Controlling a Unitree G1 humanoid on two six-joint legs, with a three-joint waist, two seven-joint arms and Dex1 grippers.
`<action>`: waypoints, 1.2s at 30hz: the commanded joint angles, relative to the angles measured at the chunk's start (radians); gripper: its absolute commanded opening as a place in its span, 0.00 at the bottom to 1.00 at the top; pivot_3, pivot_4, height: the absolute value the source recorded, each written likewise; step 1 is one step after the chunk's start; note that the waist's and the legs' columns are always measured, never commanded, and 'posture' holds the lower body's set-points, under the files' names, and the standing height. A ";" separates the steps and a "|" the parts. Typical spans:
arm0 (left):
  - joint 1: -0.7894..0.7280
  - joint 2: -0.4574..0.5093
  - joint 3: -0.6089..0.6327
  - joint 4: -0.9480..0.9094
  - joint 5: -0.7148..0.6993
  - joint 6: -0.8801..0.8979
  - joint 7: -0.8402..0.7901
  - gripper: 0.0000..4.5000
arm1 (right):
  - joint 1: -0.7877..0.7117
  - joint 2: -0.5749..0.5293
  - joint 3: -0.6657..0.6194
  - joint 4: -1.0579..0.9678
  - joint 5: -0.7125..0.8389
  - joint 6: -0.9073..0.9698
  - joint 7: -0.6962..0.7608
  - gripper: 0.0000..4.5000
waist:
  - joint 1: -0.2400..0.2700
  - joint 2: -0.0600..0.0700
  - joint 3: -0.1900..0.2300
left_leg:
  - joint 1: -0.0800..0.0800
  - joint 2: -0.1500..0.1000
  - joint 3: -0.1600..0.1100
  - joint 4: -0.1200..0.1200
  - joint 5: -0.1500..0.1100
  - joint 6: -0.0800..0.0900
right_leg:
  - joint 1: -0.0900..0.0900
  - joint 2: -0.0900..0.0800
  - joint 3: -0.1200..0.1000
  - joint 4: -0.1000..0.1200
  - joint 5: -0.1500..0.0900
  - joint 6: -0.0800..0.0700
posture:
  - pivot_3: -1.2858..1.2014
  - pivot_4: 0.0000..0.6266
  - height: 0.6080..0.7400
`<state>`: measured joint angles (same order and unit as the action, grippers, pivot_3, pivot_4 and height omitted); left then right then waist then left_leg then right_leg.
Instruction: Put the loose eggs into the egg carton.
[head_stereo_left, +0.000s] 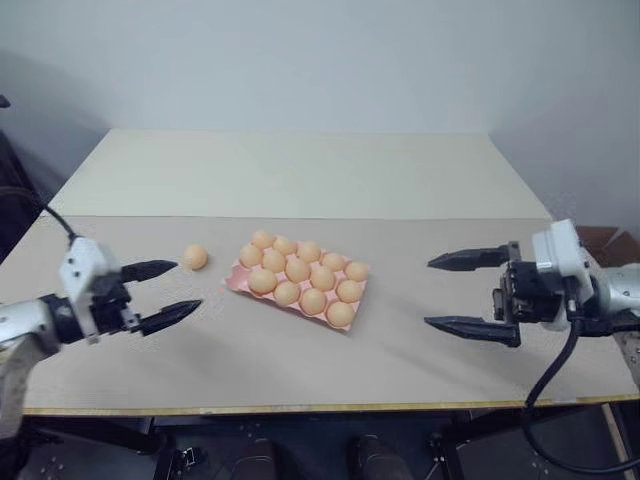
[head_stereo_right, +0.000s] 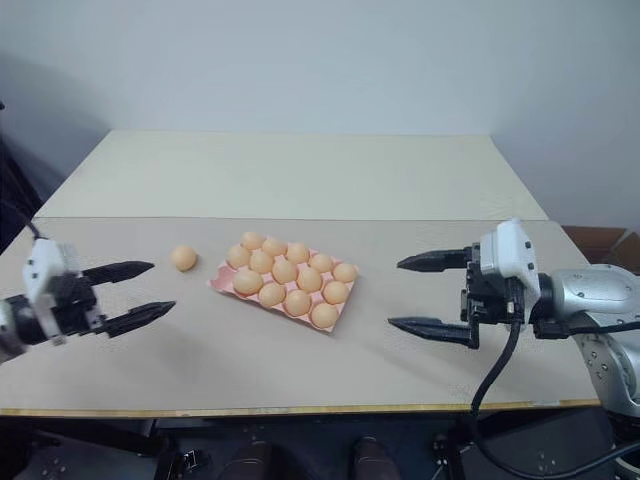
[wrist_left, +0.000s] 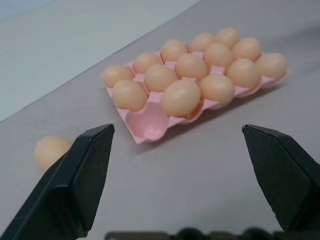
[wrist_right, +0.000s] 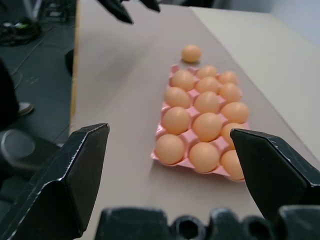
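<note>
L gripper hangs over the near-left part of the table, fingers spread wide, nothing between them; R gripper likewise spread and empty, well to the right of the carton, tips aimed across toward it. Egg carton, pink tray, sits mid-table at a slant; nearly every cup filled, w/ one bare cup visible at the corner nearest the L gripper in the left wrist view. One loose egg lies on the table just beside the carton's left end, apart from it, and just beyond the L upper finger. Judgement: task almost done, 1 egg left, L arm is the obvious one for it. Risks from here: (1) egg is round on a smooth flat top, so a finger grazing it on approach prob. sets it rolling, maybe toward the table edge or into the tray wall; (2) pinch off-centre or too hard → egg squirts out or cracks; (3) empty cup is a corner slot hemmed by seated eggs, so a wide-open release there could knock a neighbour or shove the light tray across the table; (4) letting go from too high → bounce out or break. R gripper is far enough off not to interfere, provided it doesn't move in
</note>
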<state>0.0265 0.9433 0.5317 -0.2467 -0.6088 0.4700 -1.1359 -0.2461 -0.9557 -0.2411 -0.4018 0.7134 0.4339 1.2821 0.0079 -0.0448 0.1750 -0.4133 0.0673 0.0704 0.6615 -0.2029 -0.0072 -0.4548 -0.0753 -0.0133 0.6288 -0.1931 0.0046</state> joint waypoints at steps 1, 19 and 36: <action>0.050 0.044 0.085 0.003 -0.021 0.001 -0.064 0.99 | 0.001 -0.013 -0.001 0.003 0.006 -0.050 0.073 1.00 | 0.002 0.000 0.000 | 0.000 0.000 0.000 0.000 0.000 0.000 | 0.000 0.000 0.000 0.000 0.000 0.000 | 0.52 0.24 1.00; 0.034 0.030 0.089 0.011 0.012 0.037 0.077 0.99 | -0.023 -0.001 0.011 0.027 -0.011 -0.066 0.070 1.00 | 0.007 0.000 0.000 | 0.000 0.001 0.001 0.000 0.000 0.000 | -0.001 0.000 0.000 0.000 0.000 0.000 | 0.52 0.24 1.00; -0.671 -0.248 -0.378 0.695 0.379 -0.071 0.455 0.99 | 0.002 -0.008 -0.032 -0.020 -0.003 -0.052 0.027 1.00 | 0.004 -0.001 0.000 | -0.001 -0.001 0.001 0.000 0.000 0.000 | 0.001 0.001 0.000 0.000 0.005 0.006 | 0.52 0.24 1.00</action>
<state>-0.6170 0.6957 0.1578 0.4142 -0.2448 0.4286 -0.6873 -0.2446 -0.9504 -0.2284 -0.3898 0.6909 0.3888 1.3155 0.0120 -0.0463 0.1748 -0.4145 0.0668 0.0712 0.6616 -0.2028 -0.0069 -0.4540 -0.0740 -0.0130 0.6288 -0.1884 0.0112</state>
